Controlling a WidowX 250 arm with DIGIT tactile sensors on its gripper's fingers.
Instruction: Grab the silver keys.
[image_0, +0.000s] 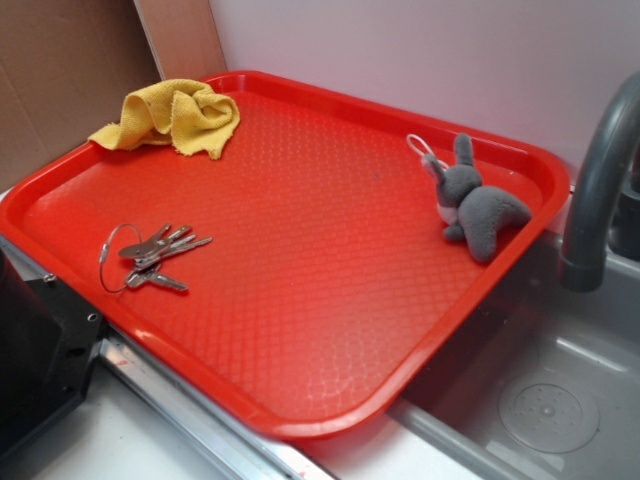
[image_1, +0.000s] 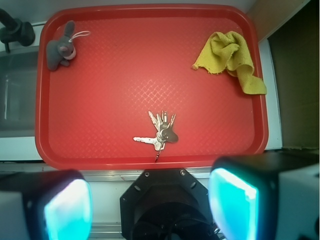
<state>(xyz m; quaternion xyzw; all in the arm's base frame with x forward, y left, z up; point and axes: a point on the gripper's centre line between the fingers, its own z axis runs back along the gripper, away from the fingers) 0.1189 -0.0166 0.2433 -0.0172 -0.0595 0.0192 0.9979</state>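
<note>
The silver keys (image_0: 150, 255) lie fanned out on a thin wire ring near the front left of the red tray (image_0: 330, 250). From the wrist camera, looking straight down from high up, the keys (image_1: 160, 131) sit close to the near rim of the tray (image_1: 140, 65). My gripper (image_1: 150, 210) is open. Its two cyan-lit fingertips (image_1: 67, 210) stand wide apart, with nothing between them. It hangs over the black robot base (image_1: 167, 205), short of the keys and well above them. The exterior view does not show the gripper.
A crumpled yellow cloth (image_0: 175, 115) lies at the tray's back left corner. A grey plush rabbit (image_0: 475, 205) lies by the right rim. A dark faucet (image_0: 600, 170) and a metal sink (image_0: 540, 400) are to the right. The black robot base (image_0: 40, 350) is at the lower left.
</note>
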